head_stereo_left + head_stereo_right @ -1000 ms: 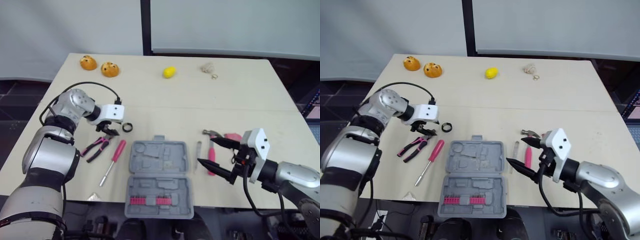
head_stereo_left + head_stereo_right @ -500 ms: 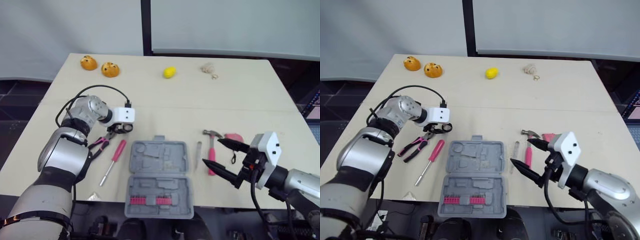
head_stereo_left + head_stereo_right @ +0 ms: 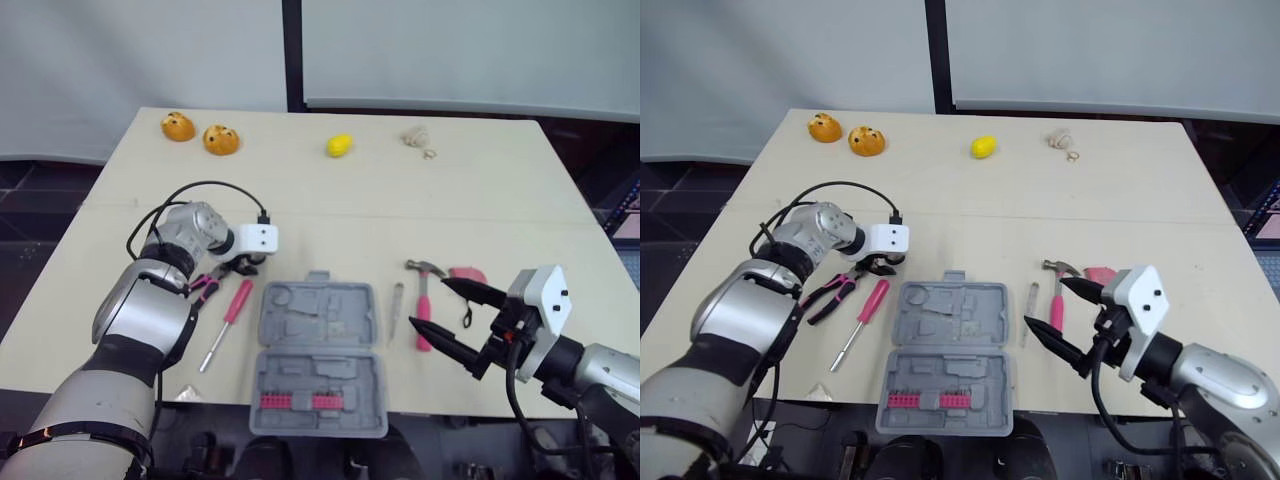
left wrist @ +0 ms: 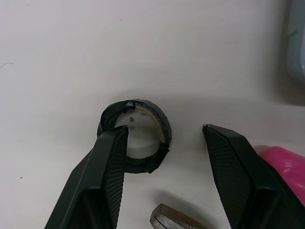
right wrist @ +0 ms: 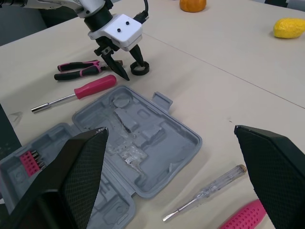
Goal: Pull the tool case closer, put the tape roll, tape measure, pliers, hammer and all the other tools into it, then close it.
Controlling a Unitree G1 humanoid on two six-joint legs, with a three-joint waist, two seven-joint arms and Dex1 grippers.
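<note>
Left eye view, nearest item first: the tool case (image 3: pixel 320 355) is lying open and flat at the bottom centre of the frame, and its farther moulded half is showing vacant recesses. At the lower right, my right gripper (image 3: pixel 432 305) is hovering with its fingers spread wide and gripping nothing, near the handle of the hammer (image 3: pixel 423 318). The tape measure (image 3: pixel 465 274) is sitting beside the hammer's head. At centre left, the screwdriver (image 3: pixel 228 312) and pliers (image 3: pixel 203 290) are lying beside the case. Just beyond them, my left gripper (image 3: pixel 243 268) is hanging over the tape roll (image 4: pixel 151 161), which is lying flat on the table (image 3: pixel 330 210) near the case's upper left corner.

In the left wrist view its fingers (image 4: pixel 107 176) are standing apart. One tip is sitting over the roll's hole and the other is outside the ring, so one wall is lying between them. Contact is not confirmed.

Assessment: the roll is looking light, stiff and low, and likely to skid on the bare top if nudged. I am judging the wall the best hold, pinched squarely and low between the hole and the outer face.
</note>
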